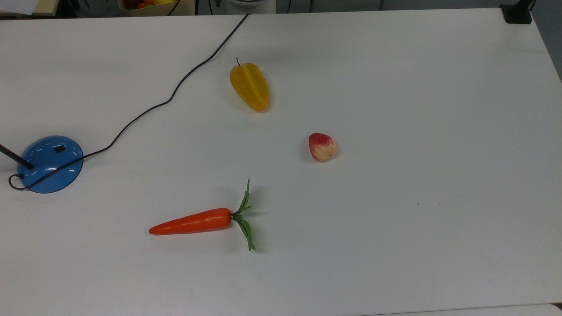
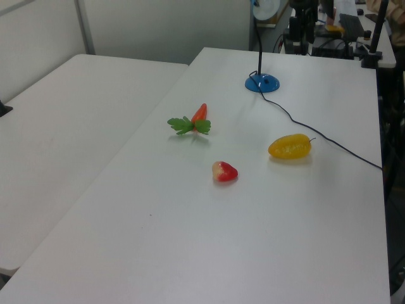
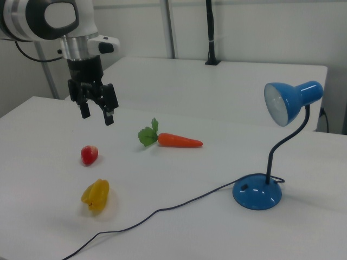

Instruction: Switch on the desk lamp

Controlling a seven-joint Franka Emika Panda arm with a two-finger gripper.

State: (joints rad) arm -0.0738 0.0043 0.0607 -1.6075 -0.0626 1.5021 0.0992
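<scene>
The desk lamp (image 3: 258,192) stands at the right view's right on a glossy blue dome base, with a thin black stem and a blue shade (image 3: 290,101) that looks unlit. In the top view its base (image 1: 50,163) sits at the far left, a small dark switch (image 1: 60,149) on top. In the left view the base (image 2: 262,83) is at the table's far end. My gripper (image 3: 96,115) hangs open in the air at the right view's upper left, far from the lamp, above and behind the strawberry (image 3: 89,155). Nothing is between its fingers.
A black cord (image 1: 175,90) snakes from the lamp base to the table's far edge. An orange carrot (image 1: 197,221), a yellow starfruit (image 1: 250,86) and the red-and-cream strawberry (image 1: 322,147) lie on the white table (image 1: 439,131). A second table (image 2: 63,126) adjoins in the left view.
</scene>
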